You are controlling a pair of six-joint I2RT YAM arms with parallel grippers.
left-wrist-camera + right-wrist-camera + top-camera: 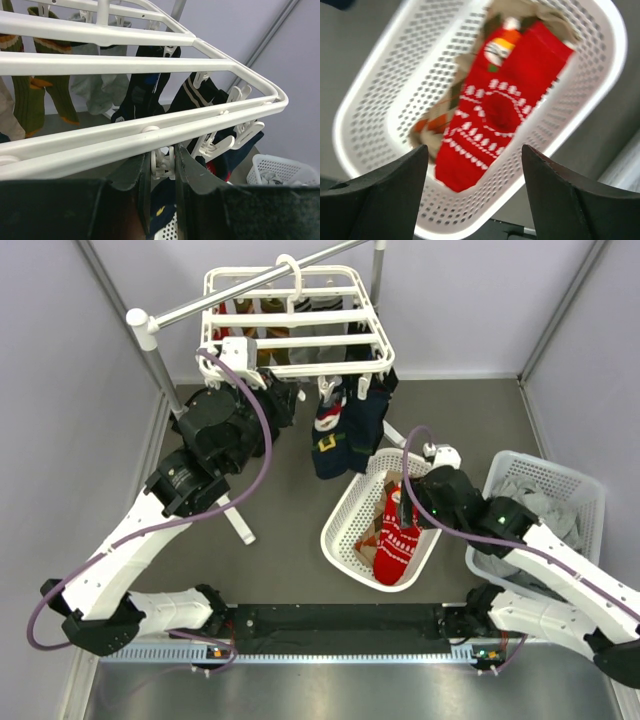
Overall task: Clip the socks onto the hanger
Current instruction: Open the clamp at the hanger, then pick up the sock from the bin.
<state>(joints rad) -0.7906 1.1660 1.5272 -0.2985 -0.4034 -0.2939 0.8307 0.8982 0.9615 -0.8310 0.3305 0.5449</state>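
**Red sock waits under a spread right gripper; left gripper at a hanger clip**

The right gripper (474, 150) hangs with its fingers wide apart and nothing between them. Straight below it, the red snowflake sock (495, 110) lies in the oval white basket (365, 100), on top of a tan patterned piece (440, 120). A deep plunge could pick up both layers. It could also catch the perforated wall and lift the light basket.

The left gripper (162, 160) is nearly closed and appears to pinch a small white clip (162, 167) dangling under the hanger (125, 62). Navy socks (145, 95) hang just beyond its fingertips. The hanger hangs by its hook from a rail (230, 295), so a sideways push could swing it and slip the clip out of the grip.

The tabletop (290, 570) is dark grey and matte, with pale walls close on three sides. A rectangular basket of grey laundry (590, 490) sits outboard of the right arm.
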